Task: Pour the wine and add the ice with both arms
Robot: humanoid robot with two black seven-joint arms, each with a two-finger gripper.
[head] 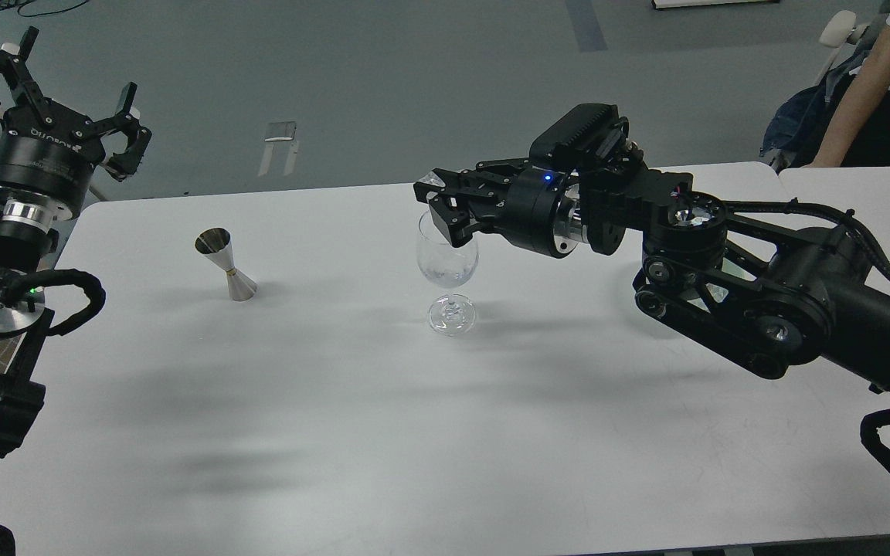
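reaching in from the right, my right tool [439, 202] hovers at the rim of the wine glass [447, 266] mid-tabletop [337, 432], pinching a clear ice cube [433, 179]. a little ice sits in the bowl. my left tool [55, 96] is spread, raised off-table; a steel jigger [227, 264] stands left of the glass.

Left pincer [66, 93] raised, spread; right pincer [439, 202] reaching leftward.
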